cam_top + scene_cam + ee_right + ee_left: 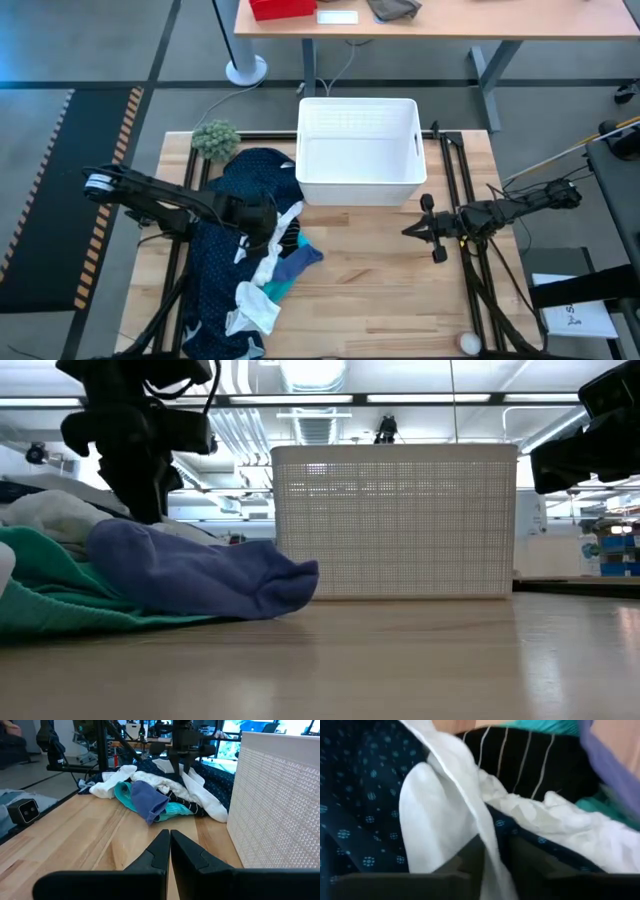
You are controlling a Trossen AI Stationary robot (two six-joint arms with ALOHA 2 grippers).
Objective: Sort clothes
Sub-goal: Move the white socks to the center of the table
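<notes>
1. The left gripper [268, 222] sits low over the heap of clothes on the left side of the table; its wrist camera shows its dark fingers [465, 865] clenched on a fold of white cloth [445, 815] that passes between them.
2. Around that grip lie the navy dotted garment [225, 260] (the biggest piece, spread across the table's left half), a black piece with thin pale stripes [530, 765], and a turquoise garment [125, 795].
3. A blue-purple sock [200, 575] lies on top of the turquoise cloth at the heap's edge nearest the table's middle, and more white pieces [255, 305] trail toward the front edge.
4. The right gripper [425, 229] hovers over bare wood on the right side, well apart from the heap, its fingers [160, 851] pressed together with nothing between them.
5. A white plastic bin [358, 150] stands at the back centre of the wooden table [390, 300], just behind the heap's far corner.
6. A fuzzy green ball [215, 138] rests at the back left, beside the navy garment.
</notes>
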